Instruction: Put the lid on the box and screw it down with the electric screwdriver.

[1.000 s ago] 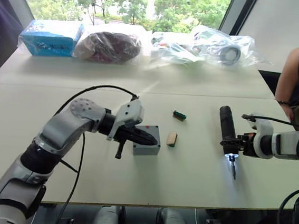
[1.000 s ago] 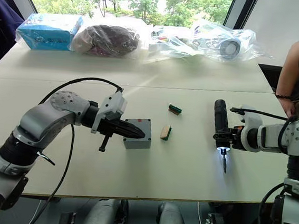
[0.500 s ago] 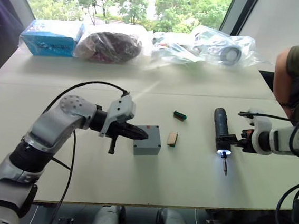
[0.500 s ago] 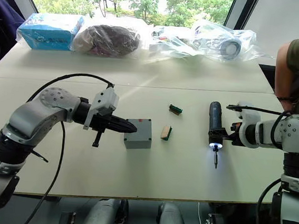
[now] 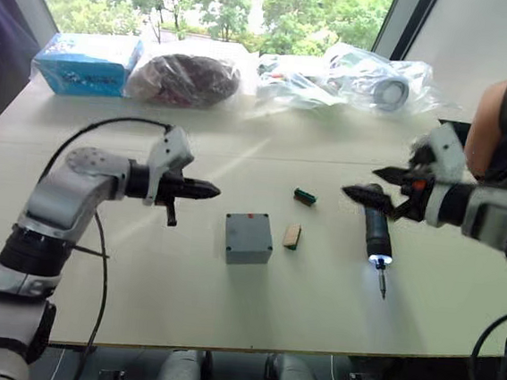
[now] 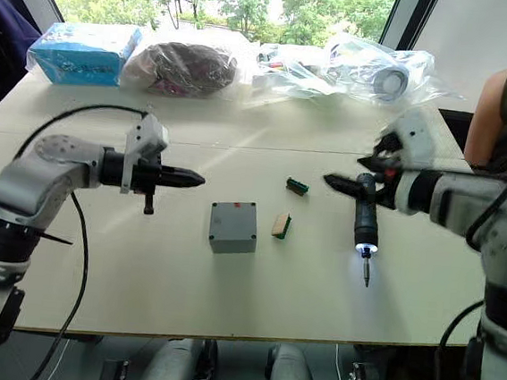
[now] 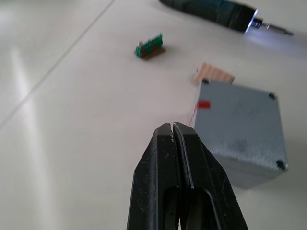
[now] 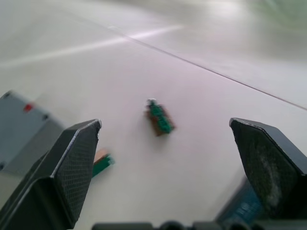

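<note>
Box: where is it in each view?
Left eye view: box mid-table.
Right eye view: box mid-table again.
Left wrist view: box just past the shut left gripper.
Right wrist view: box behind a finger of the open right gripper.
Shared landmark: small green block.

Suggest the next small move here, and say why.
Probably lower the right gripper onto the screwdriver and close. Its fingers are open above the tool, which lies free on the table with its light on. The box stands closed, and the left gripper is shut, off to its side.
</note>
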Available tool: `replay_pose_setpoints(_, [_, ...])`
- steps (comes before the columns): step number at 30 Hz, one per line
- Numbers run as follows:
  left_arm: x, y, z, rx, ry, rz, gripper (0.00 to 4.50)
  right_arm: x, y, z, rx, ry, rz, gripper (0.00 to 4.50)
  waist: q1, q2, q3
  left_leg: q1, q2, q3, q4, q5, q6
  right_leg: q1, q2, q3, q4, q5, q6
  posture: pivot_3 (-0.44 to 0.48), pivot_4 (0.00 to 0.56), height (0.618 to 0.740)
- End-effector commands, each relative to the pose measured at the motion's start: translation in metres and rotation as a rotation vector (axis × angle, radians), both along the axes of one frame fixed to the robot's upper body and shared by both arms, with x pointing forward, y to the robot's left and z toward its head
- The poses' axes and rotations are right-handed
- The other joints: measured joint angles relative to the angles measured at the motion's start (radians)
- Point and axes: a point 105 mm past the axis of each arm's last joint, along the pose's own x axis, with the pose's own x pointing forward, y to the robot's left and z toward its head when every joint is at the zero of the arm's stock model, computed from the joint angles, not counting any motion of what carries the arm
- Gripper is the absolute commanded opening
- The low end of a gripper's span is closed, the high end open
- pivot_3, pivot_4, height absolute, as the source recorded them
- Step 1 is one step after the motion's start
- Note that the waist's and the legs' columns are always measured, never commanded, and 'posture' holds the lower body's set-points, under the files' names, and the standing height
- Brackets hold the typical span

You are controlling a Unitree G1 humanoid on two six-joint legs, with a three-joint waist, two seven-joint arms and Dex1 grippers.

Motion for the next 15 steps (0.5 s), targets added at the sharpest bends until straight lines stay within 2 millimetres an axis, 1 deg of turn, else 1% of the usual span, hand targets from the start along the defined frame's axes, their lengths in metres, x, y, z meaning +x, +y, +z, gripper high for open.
replay_pose_setpoints(1, [-0.012,-0.01,-0.007,0.062,-0.021,-0.046,0.0,-0.034,0.036,-0.02,-0.076,-0.011,0.262,4.46,0.0,-0.001,0.0,0.0,0.0,0.0,0.0,0.0,0.0,0.0,0.0,0.0,0.0,0.0,0.0,0.0,0.15,0.74])
replay_pose_setpoints(2, [-0.015,-0.011,-0.015,0.082,-0.012,-0.05,0.0,-0.041,0.045,-0.03,-0.071,0.019,0.31,4.46,0.0,-0.001,0.0,0.0,0.0,0.0,0.001,0.0,0.0,0.0,0.0,0.0,0.001,0.0,0.0,0.0,0.15,0.74])
replay_pose_setpoints(3, [-0.016,-0.012,-0.02,0.092,-0.007,-0.052,0.0,-0.045,0.05,-0.035,-0.065,0.034,0.338,4.46,0.001,-0.001,0.0,0.0,0.0,0.0,0.002,0.0,0.0,0.0,0.0,0.0,0.001,0.0,0.0,0.0,0.15,0.74])
replay_pose_setpoints(7, [-0.018,-0.014,-0.03,0.117,0.013,-0.059,0.0,-0.045,0.068,-0.055,-0.072,0.052,0.376,4.46,0.001,-0.002,0.0,0.001,0.0,0.0,0.003,0.0,-0.001,0.001,0.0,0.0,0.001,0.001,0.0,0.0,0.15,0.74])
replay_pose_setpoints(9, [-0.016,-0.014,-0.031,0.128,0.008,-0.052,0.0,-0.045,0.074,-0.061,-0.059,0.063,0.385,4.46,0.001,-0.002,-0.001,0.001,0.0,-0.001,0.003,0.001,-0.001,0.001,0.0,0.0,0.001,0.0,0.0,0.0,0.15,0.74])
replay_pose_setpoints(13, [-0.015,-0.02,-0.028,0.115,0.003,-0.069,0.0,-0.04,0.08,-0.068,-0.037,0.074,0.379,4.46,0.003,-0.003,-0.001,0.001,0.0,-0.001,0.003,0.001,-0.001,0.001,0.0,0.0,0.001,0.001,0.0,0.0,0.15,0.74])
replay_pose_setpoints(15, [-0.015,-0.026,-0.028,0.105,0.002,-0.088,0.0,-0.036,0.082,-0.074,-0.041,0.073,0.365,4.46,0.003,-0.003,-0.001,0.001,0.0,0.0,0.003,0.001,-0.001,0.001,0.0,0.0,0.002,0.001,0.0,0.0,0.15,0.74])
